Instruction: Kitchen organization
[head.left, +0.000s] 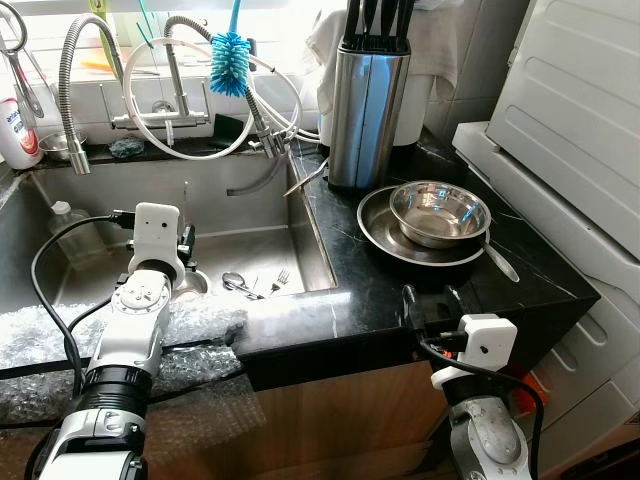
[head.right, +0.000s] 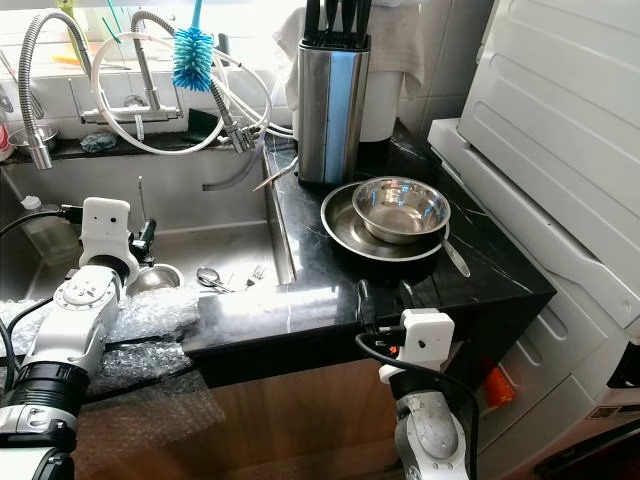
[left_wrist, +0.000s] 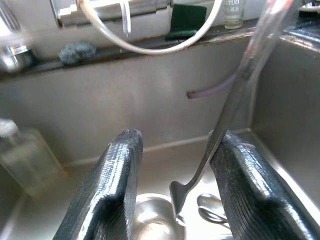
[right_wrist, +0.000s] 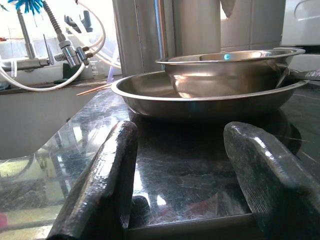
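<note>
A: Starting at nine o'clock, we are holding the left gripper over the sink. Its fingers are standing apart, and a thin metal utensil is leaning against one of them; we cannot tell whether it is truly gripped.

B: What are we seeing beneath it?

A: A spoon and fork are lying on the sink floor, at about three o'clock from the gripper, beside a round steel bowl. Bubble wrap is covering the sink's front edge.

B: And moving toward three o'clock?

A: On the black counter a steel bowl is sitting inside a wider steel dish, with a handle sticking out at four o'clock. The knife block is standing at twelve o'clock from them. We are parking the right gripper at the counter's front edge, fingers spread, aimed at the dish but apart from it.

B: Which step are we executing?

A: We are judging it as putting cutlery into the sink. The next move is likely calling for letting the utensil drop into the sink, then moving the open left gripper away.
</note>
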